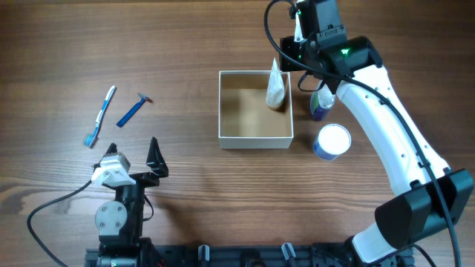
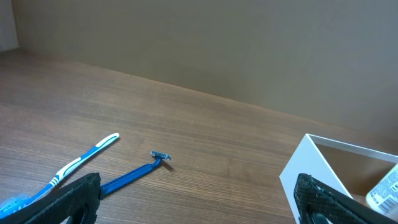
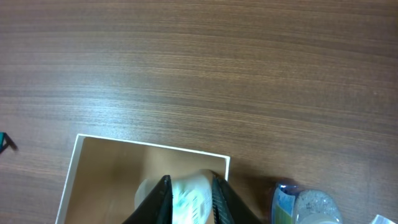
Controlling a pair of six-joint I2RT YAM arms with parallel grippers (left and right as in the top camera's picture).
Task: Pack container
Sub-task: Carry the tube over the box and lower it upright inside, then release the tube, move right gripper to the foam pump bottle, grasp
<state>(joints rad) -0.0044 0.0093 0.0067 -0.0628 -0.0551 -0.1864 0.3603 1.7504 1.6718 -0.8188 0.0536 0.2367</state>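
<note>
The container [image 1: 255,139] is a small square box with white walls and a brown inside, at the table's middle. It also shows in the left wrist view [image 2: 305,168] and the right wrist view [image 3: 149,146]. My right gripper [image 1: 280,59] [image 3: 189,202] is letting go of a white tube [image 1: 276,87] [image 3: 191,194]. The tube stands tilted in the box's back right corner, its lower end inside; it also shows in the left wrist view [image 2: 382,190]. My left gripper [image 1: 133,152] [image 2: 196,208] is open and empty, near the table's front left.
A blue razor [image 1: 134,110] [image 2: 134,174] and a white-and-blue toothbrush [image 1: 100,115] [image 2: 81,160] lie left of the box. A round blue jar with a white lid [image 1: 331,141] and a small bottle [image 1: 322,104] [image 3: 305,205] stand right of the box.
</note>
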